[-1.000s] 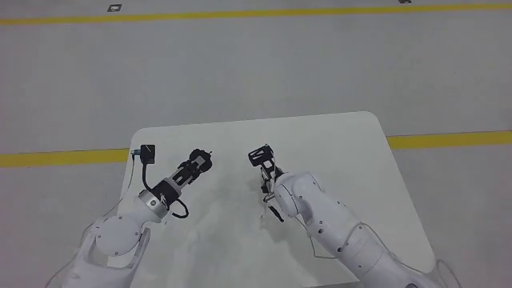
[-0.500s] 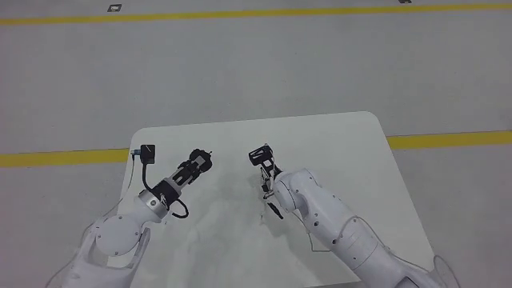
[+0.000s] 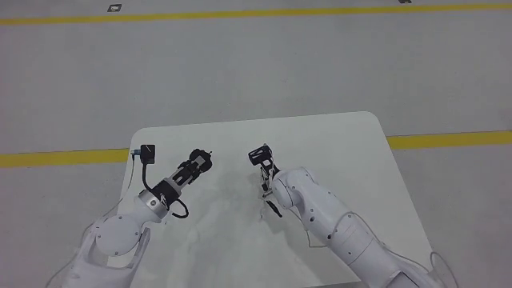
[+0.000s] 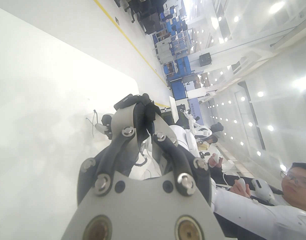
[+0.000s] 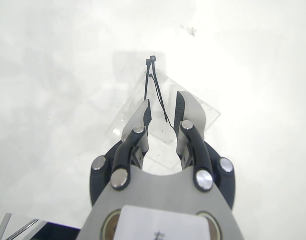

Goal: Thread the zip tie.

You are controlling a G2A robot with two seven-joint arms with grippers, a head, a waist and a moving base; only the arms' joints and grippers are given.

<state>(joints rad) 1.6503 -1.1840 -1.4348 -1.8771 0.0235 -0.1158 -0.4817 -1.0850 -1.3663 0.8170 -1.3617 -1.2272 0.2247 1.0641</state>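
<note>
Two thin black zip ties [image 5: 153, 81] stand propped against a clear plastic holder [image 5: 195, 108] on the white table [image 3: 344, 144]. My right gripper [image 5: 163, 98] is open just above the holder. One tie runs down between its fingers, touching neither, and the other tie rises from behind one fingertip [image 5: 146, 109]. In the top view the right gripper [image 3: 269, 197] points down near the table's middle. My left gripper [image 3: 200, 160] is to its left, shut with the black pads [image 4: 145, 111] pressed together and nothing visible between them. The left wrist view shows the zip ties [image 4: 93, 119] farther off.
The table's rounded far corner [image 4: 133, 81] and front edges are well away. Bare white table surface lies all around the holder. A small pale speck [image 5: 192, 30] lies on the table beyond the ties.
The right arm's forearm has shifted slightly leftward while its gripper stays almost in place. The left arm has not moved.
</note>
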